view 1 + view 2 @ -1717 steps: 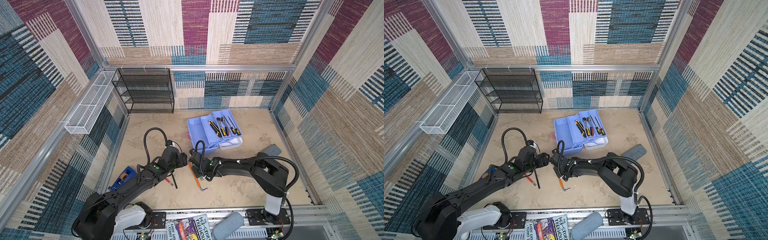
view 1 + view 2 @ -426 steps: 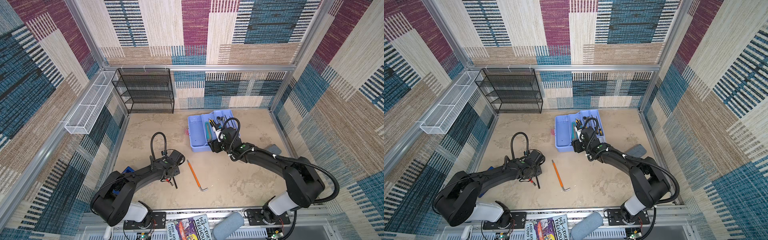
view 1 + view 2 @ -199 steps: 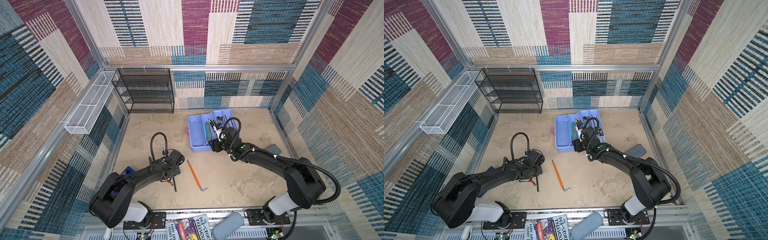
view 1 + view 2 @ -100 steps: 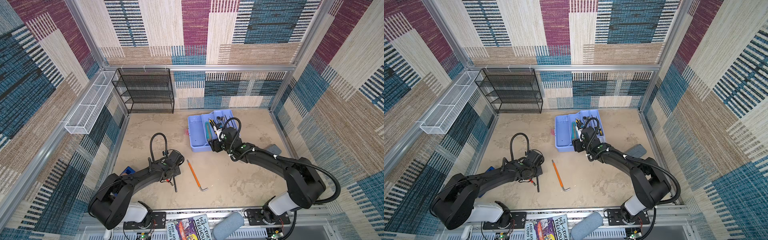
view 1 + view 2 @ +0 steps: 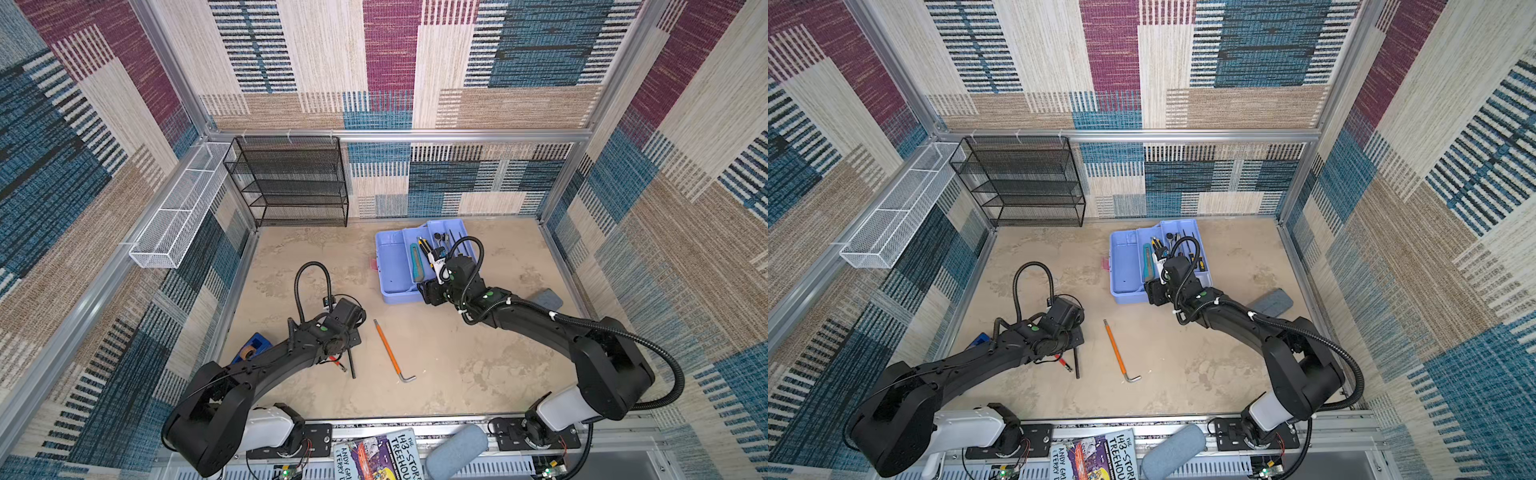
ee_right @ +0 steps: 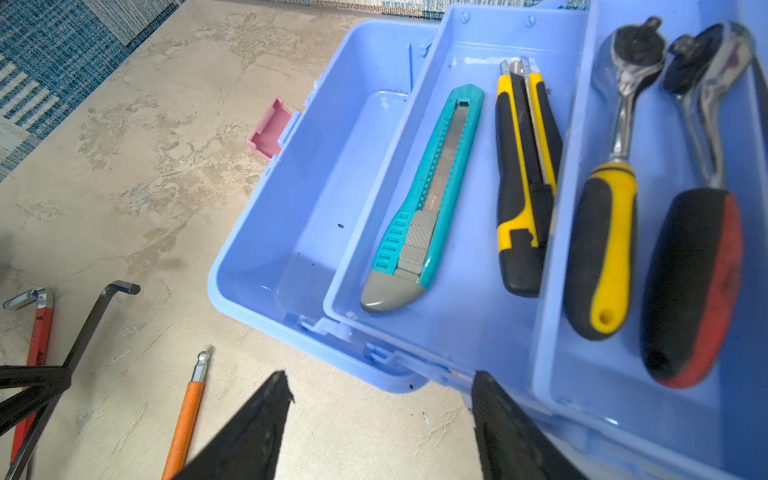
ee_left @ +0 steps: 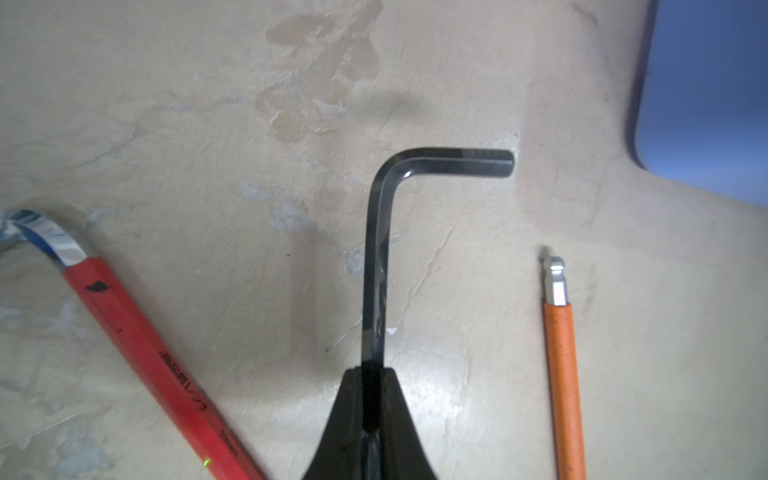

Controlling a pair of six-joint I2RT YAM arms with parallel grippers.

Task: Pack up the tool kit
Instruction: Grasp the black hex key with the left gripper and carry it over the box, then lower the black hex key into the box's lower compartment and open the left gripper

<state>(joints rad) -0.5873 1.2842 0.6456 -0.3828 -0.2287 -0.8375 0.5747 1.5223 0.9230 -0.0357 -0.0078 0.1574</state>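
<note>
- Three bent hex keys lie nearest the robot's base, well apart from the box. The left gripper [image 7: 371, 374] has its jaws pinched shut on the long leg of the black hex key [image 7: 376, 249]. The red hex key [image 7: 137, 332] and the orange hex key [image 7: 561, 374] rest on the table [image 7: 166, 124] on either side of it.
- The step in hand looks like carrying the black key to the box. The grip sits away from the bend, so a slow, level lift should keep the key from twisting.
- Farther out, the right gripper [image 6: 380, 376] hangs with its jaws spread wide and empty, just beside the front wall of the tool box [image 6: 257, 232].
- The bare deep compartment is probably the best target. The trays [image 6: 478, 332] beyond it already hold a teal knife [image 6: 432, 199] and ratchets [image 6: 615, 208].
- The right arm should give way before the left reaches in.
</note>
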